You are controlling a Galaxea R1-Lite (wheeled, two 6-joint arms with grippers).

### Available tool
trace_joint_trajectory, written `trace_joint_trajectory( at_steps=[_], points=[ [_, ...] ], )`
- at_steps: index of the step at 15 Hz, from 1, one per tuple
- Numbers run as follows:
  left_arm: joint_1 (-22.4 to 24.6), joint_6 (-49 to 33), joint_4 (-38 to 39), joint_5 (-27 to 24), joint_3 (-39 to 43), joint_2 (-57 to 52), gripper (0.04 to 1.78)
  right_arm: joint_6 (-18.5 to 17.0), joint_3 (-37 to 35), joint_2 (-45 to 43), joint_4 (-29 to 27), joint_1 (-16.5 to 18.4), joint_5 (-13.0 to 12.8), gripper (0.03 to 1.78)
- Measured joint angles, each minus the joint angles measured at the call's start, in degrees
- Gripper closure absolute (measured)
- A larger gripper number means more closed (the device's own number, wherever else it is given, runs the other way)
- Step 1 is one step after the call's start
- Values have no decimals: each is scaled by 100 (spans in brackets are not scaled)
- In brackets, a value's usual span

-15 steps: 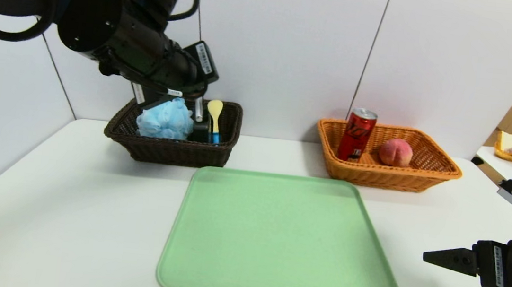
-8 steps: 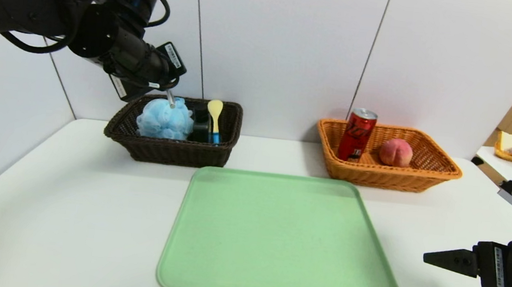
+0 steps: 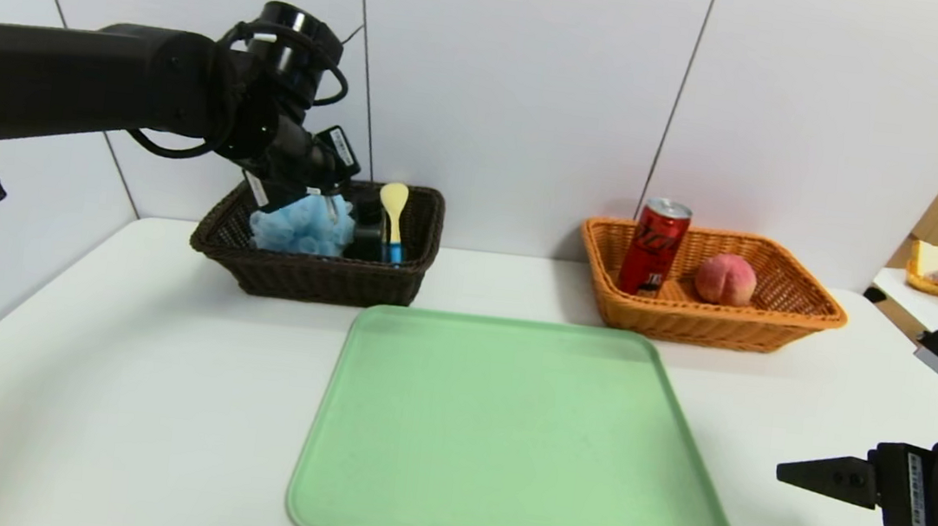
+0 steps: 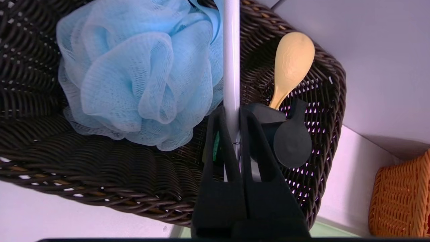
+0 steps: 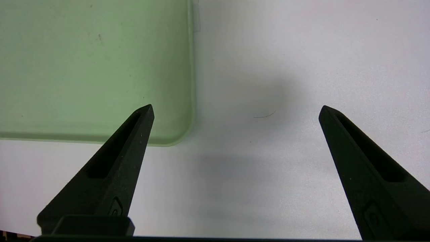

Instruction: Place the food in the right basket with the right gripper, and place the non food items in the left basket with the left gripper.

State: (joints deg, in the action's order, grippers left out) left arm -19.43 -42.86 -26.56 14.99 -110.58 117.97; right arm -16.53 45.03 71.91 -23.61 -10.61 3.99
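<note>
Comparing the head view with the frames a second back, we note that the left arm has swung out and dropped: the left hand (image 3: 327,200) now sits just over the left basket (image 3: 319,278), at 11 o'clock from the green tray (image 3: 515,442). We judge this to be the last drop-off, since the tray is bare. In the left basket we count one blue bath pouf (image 3: 298,228), one yellow spoon (image 3: 392,211) and one dark bottle (image 3: 365,239). In the right basket (image 3: 707,319), at 1 o'clock from the tray, we count one soda can (image 3: 654,246) and one peach (image 3: 724,278). The right hand (image 3: 821,476) is parked low over the worktop (image 3: 115,400) at 3 o'clock from the tray.

In the left wrist view, the left hand (image 4: 231,134) is clenched on the one white pen (image 4: 231,60), which points down into the basket beside the pouf (image 4: 141,74). The spoon (image 4: 291,64) and bottle cap (image 4: 291,144) lie just past it. We judge that release is all that remains.

In the right wrist view, the right hand (image 5: 235,111) is spread wide and holds nothing, above bare worktop beside the tray corner (image 5: 100,67).
</note>
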Motion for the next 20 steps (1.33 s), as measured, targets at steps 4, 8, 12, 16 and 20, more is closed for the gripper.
trace_joint_trajectory(
  at_steps=[4,8,12,16,20],
  points=[
    [56,48,24,-23,-4,246,177,5,13,11,9,0,9,11],
    [94,111,30,-20,-17,325,115,22,33,17,11,0,9,11],
    [100,122,24,-4,-33,308,74,49,61,20,11,-2,4,11],
    [-9,404,-35,-4,146,-418,48,85,129,2,325,2,-35,11],
    [-219,1787,52,-39,1548,-2118,34,995,111,-69,1232,52,-115,11]
  ],
)
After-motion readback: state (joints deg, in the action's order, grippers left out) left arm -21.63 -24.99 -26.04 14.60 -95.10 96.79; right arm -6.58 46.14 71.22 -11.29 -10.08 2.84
